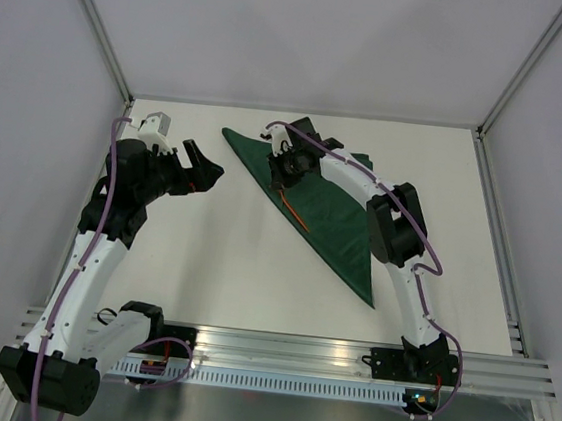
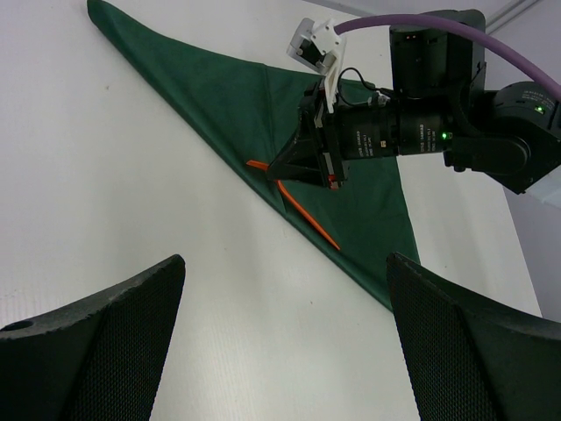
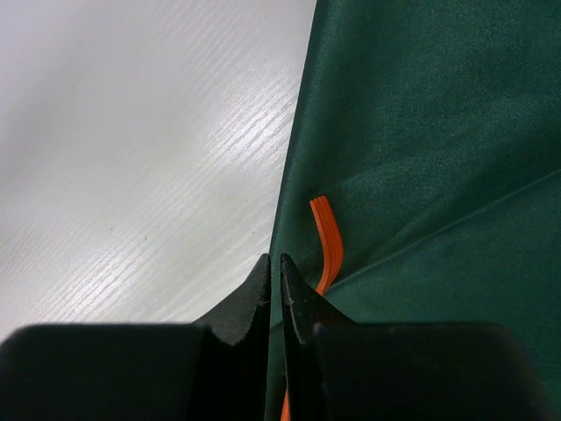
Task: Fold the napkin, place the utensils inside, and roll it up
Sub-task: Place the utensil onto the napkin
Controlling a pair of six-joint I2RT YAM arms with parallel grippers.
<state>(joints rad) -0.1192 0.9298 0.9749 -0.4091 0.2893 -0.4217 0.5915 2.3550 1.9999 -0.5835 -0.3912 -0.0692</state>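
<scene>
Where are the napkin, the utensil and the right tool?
napkin (image 1: 337, 235): top external view, middle of the folded green cloth.
utensil (image 2: 308, 216): left wrist view, mid-length of the thin orange strip.
right tool (image 3: 273, 260): right wrist view, midway between its two black fingertips.

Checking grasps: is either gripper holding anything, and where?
Left gripper: nothing. Right gripper, nearly shut at the folded edge of the dark green cloth napkin beside the orange plastic utensil: cannot tell.
</scene>
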